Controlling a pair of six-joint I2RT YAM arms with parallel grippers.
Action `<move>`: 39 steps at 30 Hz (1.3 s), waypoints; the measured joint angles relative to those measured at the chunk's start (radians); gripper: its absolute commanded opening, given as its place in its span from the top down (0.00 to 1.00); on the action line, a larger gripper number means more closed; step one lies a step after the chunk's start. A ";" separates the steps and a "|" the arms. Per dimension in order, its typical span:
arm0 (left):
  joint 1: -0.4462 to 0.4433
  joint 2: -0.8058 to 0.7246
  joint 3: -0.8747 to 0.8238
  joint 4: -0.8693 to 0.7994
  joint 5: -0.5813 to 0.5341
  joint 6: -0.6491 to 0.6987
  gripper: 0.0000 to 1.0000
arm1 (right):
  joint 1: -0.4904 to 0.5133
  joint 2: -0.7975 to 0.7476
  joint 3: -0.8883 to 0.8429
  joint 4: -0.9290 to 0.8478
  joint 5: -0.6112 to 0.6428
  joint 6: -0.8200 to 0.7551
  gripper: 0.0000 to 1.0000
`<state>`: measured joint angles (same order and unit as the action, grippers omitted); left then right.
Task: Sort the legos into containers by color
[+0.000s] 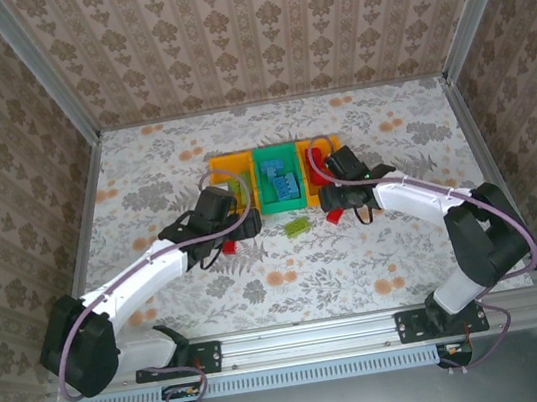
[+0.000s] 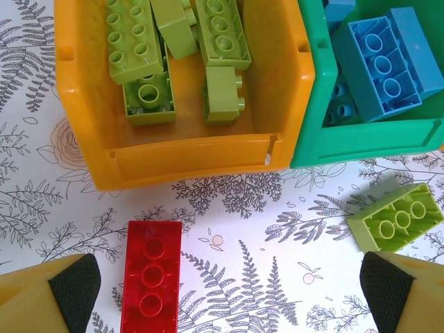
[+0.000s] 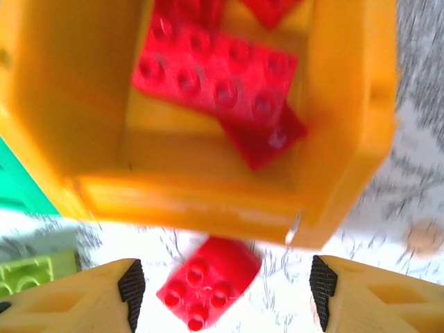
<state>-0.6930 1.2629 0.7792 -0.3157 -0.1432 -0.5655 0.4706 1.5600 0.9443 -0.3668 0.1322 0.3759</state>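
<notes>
— Orange plastic first: how does the left orange bin [image 2: 187, 163] stand?
— It is joined to the green bin [image 2: 361, 149] on its right, and its near wall faces the left gripper [image 2: 225, 291]. Five light green bricks [image 2: 135, 38] lie inside.
— And that gripper?
— Its fingers are spread wide and hold nothing. A long red brick [image 2: 151, 274] lies on the table [image 1: 292, 288] between them. It is closer to one pad, touches neither, and is apart from the bin's wall.
— The middle?
— At least three blue bricks [image 2: 388, 59] lie in the green bin. A loose light green brick [image 2: 395, 218] sits tilted on the table, just short of the bin's front wall.
— Then the right side?
— The right gripper [image 3: 227, 291] is also gaping and empty. A small red brick [image 3: 205, 281] lies between its fingers, close to the near wall of the right orange bin [image 3: 194, 198]. That view is blurred. I count at least three red bricks [image 3: 215, 73] inside, two of them overlapping.
— How many are loose?
— Three: two red and one light green.
— Is there room?
— Bare floral tabletop lies on every side of the bins, and the frame rails are well apart from them.
</notes>
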 measured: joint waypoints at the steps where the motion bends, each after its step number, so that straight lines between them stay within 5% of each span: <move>1: 0.000 0.000 0.000 0.000 0.000 0.000 0.00 | 0.008 -0.002 -0.019 -0.001 -0.006 0.023 0.28; 12: 0.000 0.000 -0.016 0.001 -0.001 0.000 0.00 | 0.078 0.044 -0.046 0.002 -0.013 0.233 0.26; 18: 0.001 -0.024 -0.040 0.000 -0.009 0.000 0.00 | 0.079 0.145 -0.003 -0.012 -0.004 0.261 0.36; 28: 0.002 -0.043 -0.057 0.001 -0.017 0.000 0.00 | 0.079 0.179 0.037 -0.053 0.053 0.252 0.69; 39: 0.021 -0.050 -0.078 -0.053 -0.063 -0.011 0.00 | 0.100 0.076 -0.037 -0.092 0.081 0.252 0.77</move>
<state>-0.6724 1.2133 0.7013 -0.3691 -0.2062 -0.5762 0.5701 1.6360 0.9070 -0.4587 0.2134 0.6281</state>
